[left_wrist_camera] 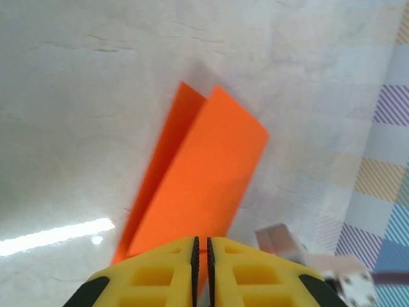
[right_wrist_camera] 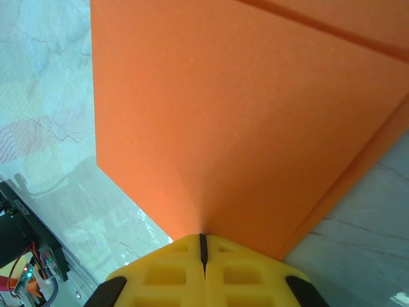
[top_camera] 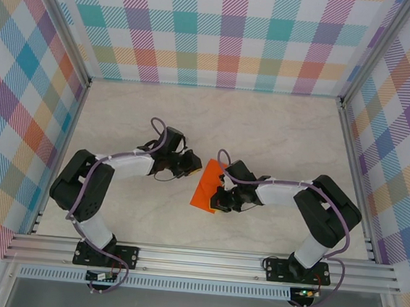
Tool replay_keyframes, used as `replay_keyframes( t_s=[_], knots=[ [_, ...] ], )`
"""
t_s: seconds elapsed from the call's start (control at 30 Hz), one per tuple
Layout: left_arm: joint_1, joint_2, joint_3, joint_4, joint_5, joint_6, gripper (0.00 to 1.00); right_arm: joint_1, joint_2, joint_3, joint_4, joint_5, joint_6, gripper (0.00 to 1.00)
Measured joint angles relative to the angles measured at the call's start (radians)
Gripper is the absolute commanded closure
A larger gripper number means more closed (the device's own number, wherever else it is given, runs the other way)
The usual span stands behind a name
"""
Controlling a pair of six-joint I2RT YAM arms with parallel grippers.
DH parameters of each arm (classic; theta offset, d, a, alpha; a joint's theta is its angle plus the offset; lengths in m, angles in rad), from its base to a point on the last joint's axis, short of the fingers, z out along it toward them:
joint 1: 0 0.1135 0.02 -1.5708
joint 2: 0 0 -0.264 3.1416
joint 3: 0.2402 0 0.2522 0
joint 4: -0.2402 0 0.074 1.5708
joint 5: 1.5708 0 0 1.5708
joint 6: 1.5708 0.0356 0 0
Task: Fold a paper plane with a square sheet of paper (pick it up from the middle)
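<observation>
The top external camera looks down from above and behind the arm bases onto the pale marbled worktop [top_camera: 266, 123]. Each wrist camera looks along its own yellow-fingered hand, left hand [left_wrist_camera: 201, 246] and right hand [right_wrist_camera: 203, 238], at close range. All three views share the thin bright orange folded paper sheet [top_camera: 207, 186].

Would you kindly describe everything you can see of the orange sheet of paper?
The square sheet of paper is thin, plain bright orange, folded into a narrower two-layer shape with a crease. It is at the middle of the table, between the arms; the right gripper pinches one edge, the left gripper hovers beside the sheet.
</observation>
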Motion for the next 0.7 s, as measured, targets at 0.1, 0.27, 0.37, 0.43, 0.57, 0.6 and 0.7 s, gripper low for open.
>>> replay_keyframes(
  t_s=[0.1,0.27,0.37,0.43,0.57,0.6,0.7],
  knots=[
    [-0.019,-0.017,-0.028,0.012,0.026,0.012,0.87,0.0,0.0,0.003,-0.007,0.001,0.0,0.95],
    [-0.052,0.042,-0.058,0.053,0.07,0.015,0.87,0.0,0.0,0.005,-0.012,0.001,0.0,0.94],
    [-0.066,0.093,-0.058,0.061,0.084,0.019,0.87,0.0,0.0,0.008,-0.021,0.001,0.0,0.94],
    [-0.07,0.11,-0.058,0.061,0.084,0.019,0.87,0.0,0.0,0.011,-0.027,0.001,0.0,0.94],
    [-0.073,0.116,-0.058,0.055,0.071,0.035,0.88,0.0,0.0,0.019,-0.046,0.005,0.0,0.94],
    [-0.073,0.117,-0.058,0.05,0.064,0.039,0.88,0.0,0.0,0.022,-0.051,0.005,0.0,0.93],
    [-0.072,0.129,-0.053,0.039,0.056,0.049,0.88,0.0,0.0,0.033,-0.072,0.009,0.001,0.91]
  ],
)
